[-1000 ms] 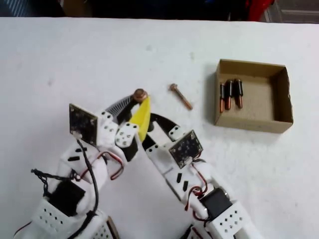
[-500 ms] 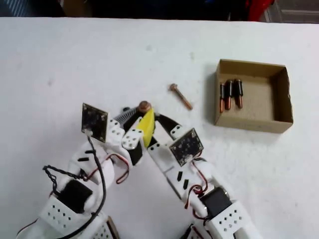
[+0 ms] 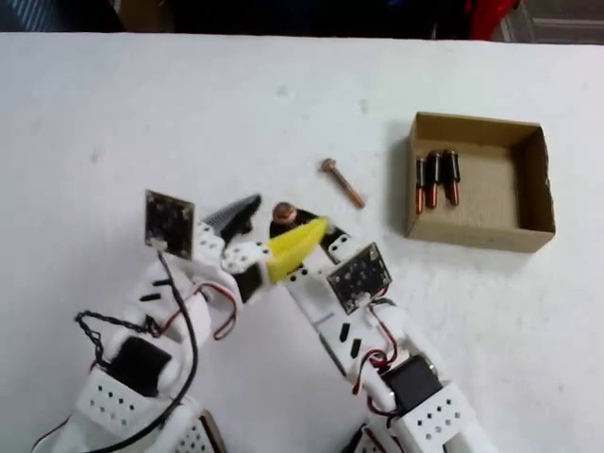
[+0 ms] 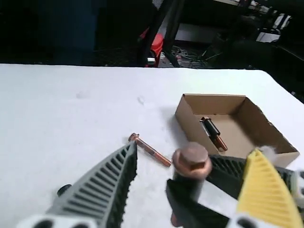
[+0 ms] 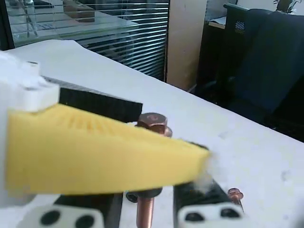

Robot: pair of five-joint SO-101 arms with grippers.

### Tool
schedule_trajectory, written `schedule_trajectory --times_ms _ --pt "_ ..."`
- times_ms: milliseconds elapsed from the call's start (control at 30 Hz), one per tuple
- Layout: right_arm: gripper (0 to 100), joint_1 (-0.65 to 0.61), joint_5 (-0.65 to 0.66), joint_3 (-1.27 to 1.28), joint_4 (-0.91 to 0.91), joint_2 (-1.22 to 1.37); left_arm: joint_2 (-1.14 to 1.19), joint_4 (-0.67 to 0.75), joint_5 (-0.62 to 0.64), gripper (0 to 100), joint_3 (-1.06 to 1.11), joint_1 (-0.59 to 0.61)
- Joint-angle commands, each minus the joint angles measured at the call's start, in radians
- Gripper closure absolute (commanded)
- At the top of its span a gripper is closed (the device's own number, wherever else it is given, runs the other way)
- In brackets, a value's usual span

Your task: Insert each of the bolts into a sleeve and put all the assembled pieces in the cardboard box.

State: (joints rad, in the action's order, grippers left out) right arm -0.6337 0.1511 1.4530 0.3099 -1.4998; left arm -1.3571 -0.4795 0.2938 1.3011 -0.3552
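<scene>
We find the right gripper (image 4: pixel 194 183) with its black jaws closed on a bolt (image 4: pixel 192 160), copper head up. Its shank seems to sit inside a dark sleeve (image 4: pixel 185 179), though the jaws hide much of it. The left gripper (image 3: pixel 283 219) has one grey and one yellow jaw, spread wide either side of that bolt. This group stands over the counter (image 3: pixel 142 113), well apart from the cardboard box (image 3: pixel 477 231). A loose bolt (image 3: pixel 341 182) lies between them, nearer the grippers. Three assembled pieces (image 3: pixel 434 179) lie inside the box, by the wall facing the loose bolt.
</scene>
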Motion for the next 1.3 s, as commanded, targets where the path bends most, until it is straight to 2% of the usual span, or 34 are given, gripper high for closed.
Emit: schedule_trajectory --times_ms 0,233,300,467,633,733,900,1100,1267 --pt "98.2 0.012 0.002 -0.020 -0.004 -0.019 -0.005 0.035 0.009 63 -0.018 0.059" --pt "98.2 0.013 0.003 -0.018 0.001 -0.019 -0.005 0.025 0.009 67 -0.167 0.068" --pt "98.2 0.013 0.003 -0.005 -0.005 -0.019 -0.005 -0.026 0.003 69 -0.213 0.070" --pt "98.2 0.013 0.003 0.003 -0.005 -0.019 -0.005 -0.330 -0.141 79 -0.385 0.087" --pt "98.2 0.013 0.003 0.008 -0.001 -0.019 -0.005 -0.612 -0.201 92 -0.580 0.203" --pt "98.2 0.018 0.005 0.008 0.001 -0.019 -0.005 -0.718 -0.224 98 -0.649 0.285" --pt "98.2 0.131 0.005 0.002 0.001 -0.019 -0.005 -0.836 -0.226 97 -0.658 0.395" --pt "98.2 0.314 0.011 -0.023 0.064 -0.019 -0.005 -0.890 -0.226 97 -0.585 0.453" --pt "98.1 0.447 0.012 -0.144 0.315 -0.013 -0.005 -0.770 -0.226 97 -0.342 0.456"
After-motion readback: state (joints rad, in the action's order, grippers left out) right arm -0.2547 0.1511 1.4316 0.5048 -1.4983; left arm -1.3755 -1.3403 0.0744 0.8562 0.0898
